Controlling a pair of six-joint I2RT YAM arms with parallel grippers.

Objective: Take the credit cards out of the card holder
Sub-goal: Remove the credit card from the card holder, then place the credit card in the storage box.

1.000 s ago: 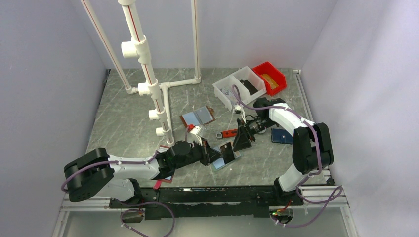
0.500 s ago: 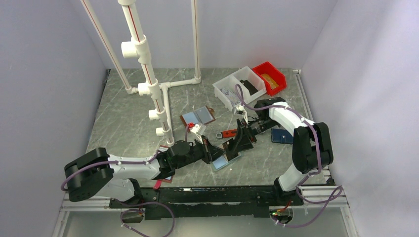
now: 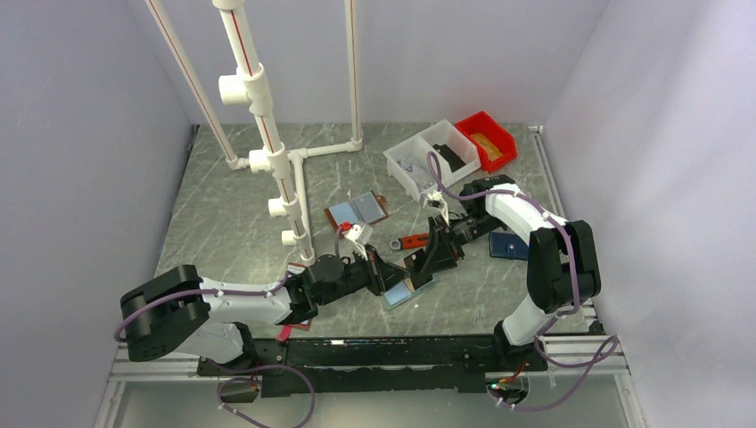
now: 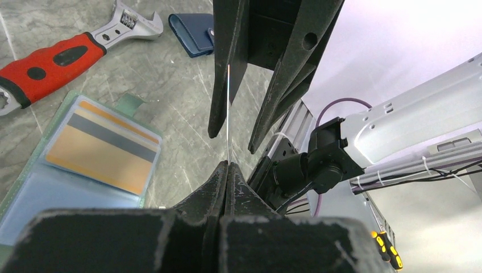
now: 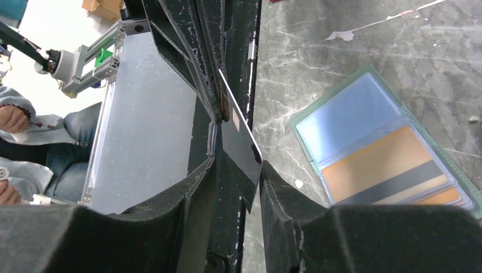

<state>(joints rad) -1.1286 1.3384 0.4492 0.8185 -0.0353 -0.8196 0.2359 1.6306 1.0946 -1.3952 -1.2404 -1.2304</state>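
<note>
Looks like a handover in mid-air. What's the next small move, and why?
Probably close the right claw on the dark card. The left claw pinches the card shut at one edge. The right claw straddles it with a gap showing on one side, so it isn't gripped there yet. A tan card lies in the holder.

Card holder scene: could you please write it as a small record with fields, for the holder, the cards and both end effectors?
card holder: open, lying flat
tan card: inside the holder
dark card: out of the holder, in the air
left end effector: shut on the dark card
right end effector: open, one finger on each side of the dark card
nearby: red-handled wrench
</note>
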